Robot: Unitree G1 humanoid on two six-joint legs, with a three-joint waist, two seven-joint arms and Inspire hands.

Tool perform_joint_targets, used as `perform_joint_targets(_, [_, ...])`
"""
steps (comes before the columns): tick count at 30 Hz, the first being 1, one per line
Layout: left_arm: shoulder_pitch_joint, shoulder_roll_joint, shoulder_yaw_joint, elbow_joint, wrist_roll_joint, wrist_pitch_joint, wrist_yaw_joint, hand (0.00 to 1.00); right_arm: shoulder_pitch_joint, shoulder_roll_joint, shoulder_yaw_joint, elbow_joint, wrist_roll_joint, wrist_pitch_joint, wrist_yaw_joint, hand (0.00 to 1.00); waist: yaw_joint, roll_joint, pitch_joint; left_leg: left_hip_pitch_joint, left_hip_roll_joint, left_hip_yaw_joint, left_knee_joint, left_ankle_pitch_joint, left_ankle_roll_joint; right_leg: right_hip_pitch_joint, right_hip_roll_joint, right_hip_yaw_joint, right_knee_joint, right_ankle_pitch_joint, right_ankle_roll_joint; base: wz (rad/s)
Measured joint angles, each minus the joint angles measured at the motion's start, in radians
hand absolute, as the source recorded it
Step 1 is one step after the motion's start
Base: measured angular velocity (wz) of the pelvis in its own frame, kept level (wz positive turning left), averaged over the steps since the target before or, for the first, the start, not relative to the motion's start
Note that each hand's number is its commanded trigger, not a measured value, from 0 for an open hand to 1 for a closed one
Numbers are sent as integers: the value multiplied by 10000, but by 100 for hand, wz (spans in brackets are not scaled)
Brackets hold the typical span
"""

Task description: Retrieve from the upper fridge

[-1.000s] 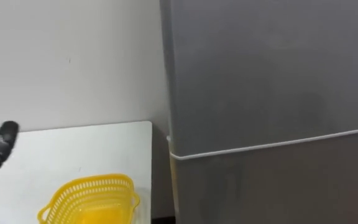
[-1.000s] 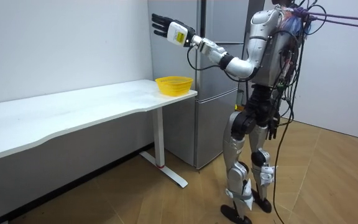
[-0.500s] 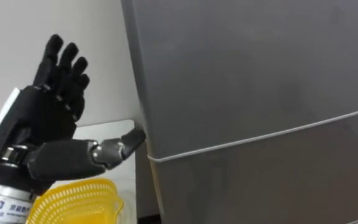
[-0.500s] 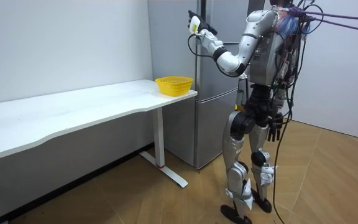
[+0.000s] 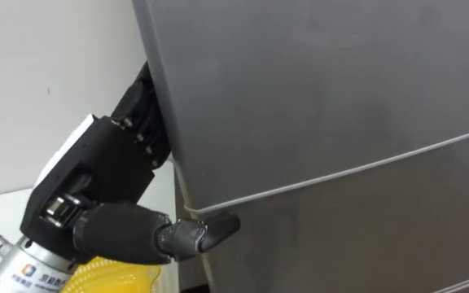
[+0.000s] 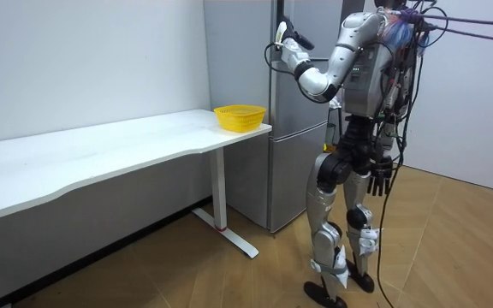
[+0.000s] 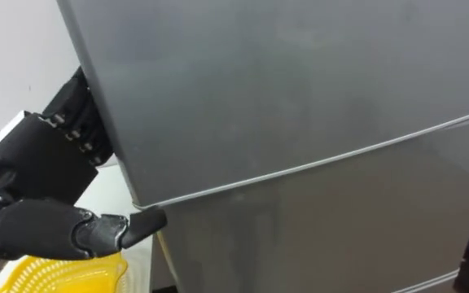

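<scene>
A grey three-door fridge stands shut before me, its upper door [image 5: 324, 89] above a thin pale seam and its lower doors [image 5: 365, 236] below. My left hand [image 5: 108, 175] is raised to the upper door's left edge. Its fingers reach in behind that edge and are hidden there. The thumb [image 5: 194, 236] lies stretched along the front, just under the seam. In the room view I stand upright facing the fridge [image 6: 291, 171], left arm lifted. My right hand [image 6: 382, 180] hangs by my hip with relaxed fingers and holds nothing.
A yellow mesh basket [image 5: 112, 281] sits on the near end of a long white table [image 6: 101, 154], just left of the fridge and under my left forearm. A white wall runs behind the table. Wooden floor lies open around me.
My left hand swung from above the table across to the fridge, and its fingers slipped behind the upper door's left edge. The eye views shifted as my head moved. The door stays shut.
</scene>
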Motion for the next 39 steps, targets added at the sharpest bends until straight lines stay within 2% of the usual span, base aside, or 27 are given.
perform_joint_targets(3, [-6, 198, 22, -17, -79, -3, -121, 0, 65, -67, 0, -2, 42, 9, -7, 0, -2, 7, -4, -31, 0, 0, 1, 0, 0, -1, -7, -33, 5, 4, 4, 2])
perform_joint_targets(6, [-6, 213, 38, -19, -86, -3, -289, 1, 71, -66, 1, -4, 41, 16, -2, 0, -7, 29, -6, -36, 28, 0, 1, 0, 0, 80, -22, -30, 9, 5, 5, 10])
perform_joint_targets(7, [-6, 221, 38, -18, -187, 0, -354, 10, 57, -66, 1, -4, 25, 21, -1, 0, -6, 49, -7, -36, 46, 15, 6, 0, 0, 96, -34, -65, 10, 7, 9, 10])
perform_joint_targets(8, [-5, 230, 33, -12, -291, 7, -375, 53, 50, -66, 1, -7, 25, 23, 2, 0, -7, 53, -2, -36, 46, 24, 8, 0, 0, 103, -39, -90, 10, 8, 11, 9])
perform_joint_targets(9, [-5, 239, 23, -11, -338, 14, -439, 87, 49, -59, 10, -15, 29, 24, 4, 0, 2, 54, 2, -37, 46, 32, 8, 0, 0, 112, -38, -93, 10, 8, 11, 7])
perform_joint_targets(10, [-5, 250, 17, -11, -365, 17, -464, 100, 49, -51, 13, -17, 30, 29, 4, 0, 4, 53, 2, -36, 48, 32, 9, 0, 0, 118, -36, -94, 10, 8, 11, 7])
perform_joint_targets(14, [-5, 319, 295, -2, -634, 227, -520, 100, 92, -46, 5, -44, -14, 164, 6, 0, 22, 40, 9, -42, 50, 31, 29, 0, 1, 114, -31, -83, -8, 5, 14, 7])
perform_joint_targets(17, [-6, 379, 581, -3, -859, 258, -521, 100, 108, -51, -4, -45, -18, 232, 3, 0, 25, 35, 7, -102, 45, 38, 109, -1, 2, 124, -33, -56, -27, -4, 23, 5])
perform_joint_targets(20, [2, 580, 419, -5, -1255, 301, -1041, 100, 152, -46, -3, -45, -17, 227, 2, 0, 90, 32, 6, -103, 50, 116, 119, 5, 12, 120, -31, -1, -18, -4, 24, 0])
perform_joint_targets(22, [2, 610, 311, -18, -1453, 301, -1294, 100, 197, -49, -3, -45, -18, 230, -2, 0, 152, 33, -5, -104, 52, 180, 125, 16, 29, 119, -37, 28, -14, -3, 27, 0])
perform_joint_targets(23, [0, 621, 266, -33, -1529, 297, -1389, 54, 206, -51, -4, -46, -18, 229, -7, 0, 159, 37, -13, -97, 53, 207, 136, 17, 32, 121, -38, 62, -10, -1, 30, -5])
perform_joint_targets(24, [-5, 637, 197, -53, -1624, 298, -1426, 15, 206, -50, -4, -49, -17, 227, -6, 0, 149, 51, -22, -83, 59, 241, 139, 17, 33, 122, -36, 94, -5, 0, 31, -7])
perform_joint_targets(25, [-15, 645, 147, -53, -1623, 299, -1437, 0, 206, -50, -4, -49, -18, 227, -4, 0, 138, 61, -28, -73, 62, 259, 139, 18, 33, 122, -34, 112, -1, 0, 31, -8])
perform_joint_targets(30, [-17, 809, -673, -68, -1609, 365, -2106, 0, 145, -50, -2, -55, 11, 214, -8, 0, -84, 135, -42, -26, 96, 326, 139, 18, 32, 131, -7, 153, 4, 2, 21, -3])
perform_joint_targets(39, [-35, 1055, -1096, -148, -1544, 384, -3036, 0, 63, -51, -4, -173, 2, 169, -119, 0, -328, 135, -38, 38, 112, 584, 113, 18, 31, 121, -42, 194, 4, -2, 15, -4])
